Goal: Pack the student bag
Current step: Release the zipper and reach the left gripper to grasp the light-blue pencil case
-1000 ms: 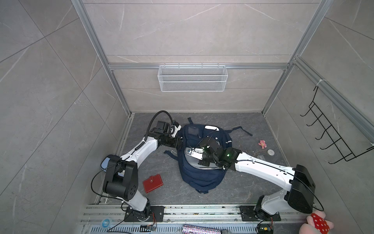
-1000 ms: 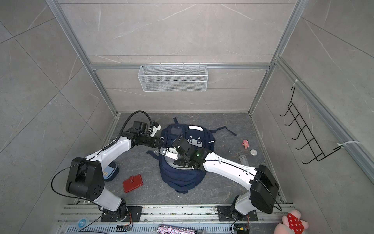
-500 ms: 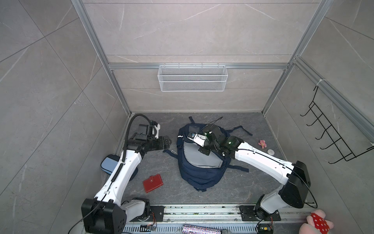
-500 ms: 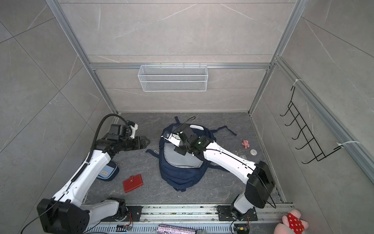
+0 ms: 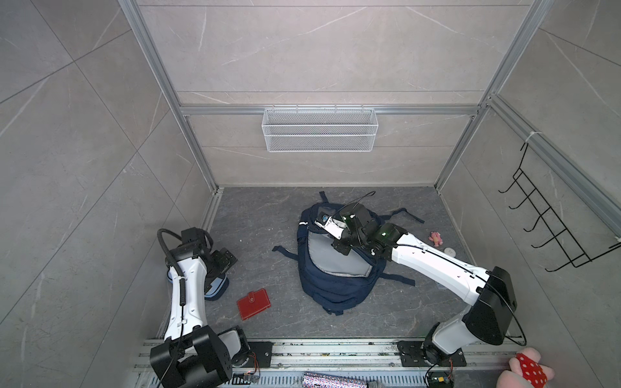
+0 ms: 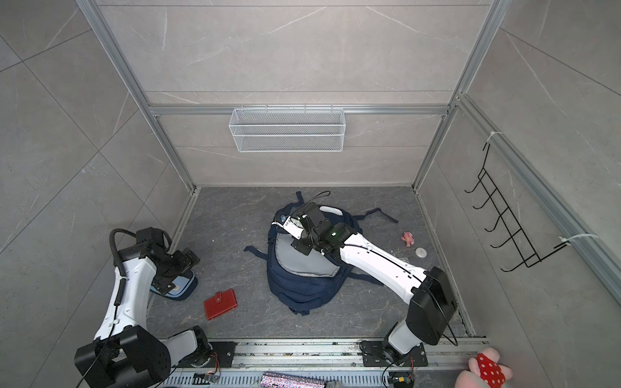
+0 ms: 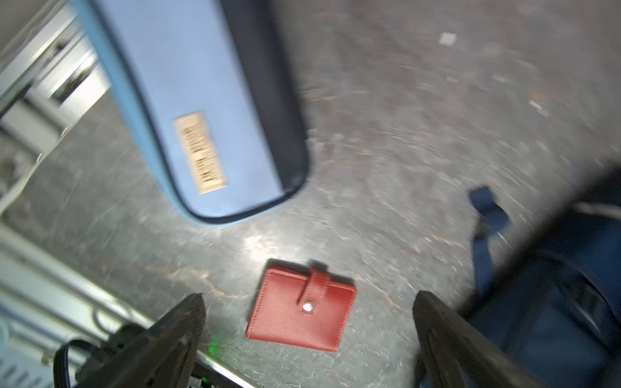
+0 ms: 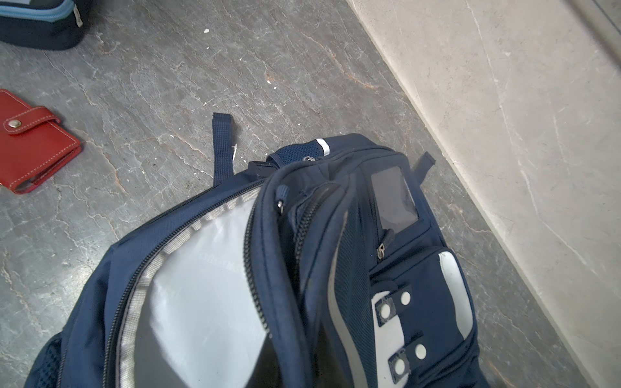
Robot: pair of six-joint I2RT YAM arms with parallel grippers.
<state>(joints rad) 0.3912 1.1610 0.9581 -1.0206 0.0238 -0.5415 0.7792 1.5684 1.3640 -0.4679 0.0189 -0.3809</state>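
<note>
Left wrist view: my left gripper (image 7: 309, 297) gapes empty above a stitched red wallet (image 7: 295, 319). In a top view, my right gripper (image 5: 337, 238) pinches the flap of the navy fabric student bag (image 5: 336, 289), mid-frame.

White links (image 5: 196, 302), black joints (image 5: 490, 302), black cables (image 5: 181, 290).

Left gripper (image 7: 307, 299) jaws spread wide, red snap wallet (image 7: 300, 312) between them on grey tabletop (image 7: 403, 134); light-blue pencil case (image 7: 208, 111) near, blurred navy student bag (image 7: 554, 319) beside one finger.
</note>
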